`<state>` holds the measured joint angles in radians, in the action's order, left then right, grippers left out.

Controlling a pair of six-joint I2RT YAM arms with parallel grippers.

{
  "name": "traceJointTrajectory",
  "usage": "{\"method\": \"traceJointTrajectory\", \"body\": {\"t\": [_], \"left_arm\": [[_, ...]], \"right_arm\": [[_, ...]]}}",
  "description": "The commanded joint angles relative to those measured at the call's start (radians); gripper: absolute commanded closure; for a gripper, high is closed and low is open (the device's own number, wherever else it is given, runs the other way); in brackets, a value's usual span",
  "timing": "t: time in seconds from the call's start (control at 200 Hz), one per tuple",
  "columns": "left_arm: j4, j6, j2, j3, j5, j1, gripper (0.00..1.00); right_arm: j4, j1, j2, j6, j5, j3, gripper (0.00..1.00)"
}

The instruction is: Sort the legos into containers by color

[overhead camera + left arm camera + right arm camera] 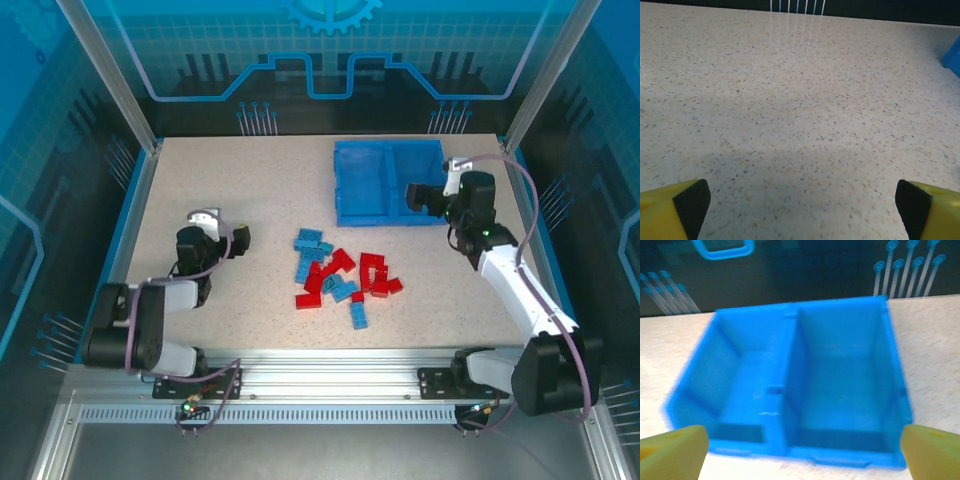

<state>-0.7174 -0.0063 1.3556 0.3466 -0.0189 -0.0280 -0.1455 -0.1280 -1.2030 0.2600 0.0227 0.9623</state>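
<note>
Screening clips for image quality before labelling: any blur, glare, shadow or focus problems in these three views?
Top external: sharp and evenly lit, legos crisp, reflections on the enclosure glass. Left wrist: table in focus, a soft shadow across the foreground, faint streaked reflections at the far edge. Right wrist: the bin is smeared, edges soft, probably motion blur.

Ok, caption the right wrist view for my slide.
Open right gripper facing the empty, divided blue bin on the speckled table.
</note>
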Motion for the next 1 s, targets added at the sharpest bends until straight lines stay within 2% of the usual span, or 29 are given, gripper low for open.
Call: {"method": "traceJointTrajectory", "body": {"t": [0.0,0.07,0.175,0.29,0.355,0.54,0.605,0.725,0.82,0.995], "left_arm": [[0.255,-0.046,-0.222,0.047,0.011,0.019,0.01],[0.477,-0.087,-0.351,0.106,0.051,0.051,0.01],[0.748,-0.207,-0.447,0.201,0.106,0.117,0.01],[1.041,-0.270,-0.400,0.357,0.111,0.232,0.01],[1.143,-0.292,-0.337,0.437,0.099,0.308,0.01],[1.253,-0.328,-0.177,0.581,0.022,0.510,0.01],[1.277,-0.322,-0.124,0.607,-0.024,0.537,0.01],[1.271,-0.291,-0.102,0.608,-0.064,0.536,0.01],[1.292,-0.233,-0.083,0.624,-0.101,0.506,0.01],[1.248,-0.178,-0.055,0.629,-0.147,0.422,0.01]], "right_arm": [[-0.456,-0.060,-0.046,0.141,-0.158,0.140,0.00],[-0.587,-0.124,-0.108,0.134,-0.227,0.218,0.00],[-0.697,-0.243,-0.213,0.117,-0.226,0.296,0.00],[-0.749,-0.333,-0.320,0.160,-0.176,0.341,0.00],[-0.756,-0.364,-0.369,0.189,-0.165,0.348,0.00],[-0.742,-0.471,-0.494,0.142,-0.096,0.396,0.02],[-0.737,-0.506,-0.540,0.083,-0.025,0.420,0.10],[-0.714,-0.519,-0.603,-0.017,0.057,0.466,0.23],[-0.704,-0.520,-0.641,-0.084,0.074,0.480,0.33],[-0.718,-0.540,-0.679,-0.187,0.114,0.469,0.40]]}}
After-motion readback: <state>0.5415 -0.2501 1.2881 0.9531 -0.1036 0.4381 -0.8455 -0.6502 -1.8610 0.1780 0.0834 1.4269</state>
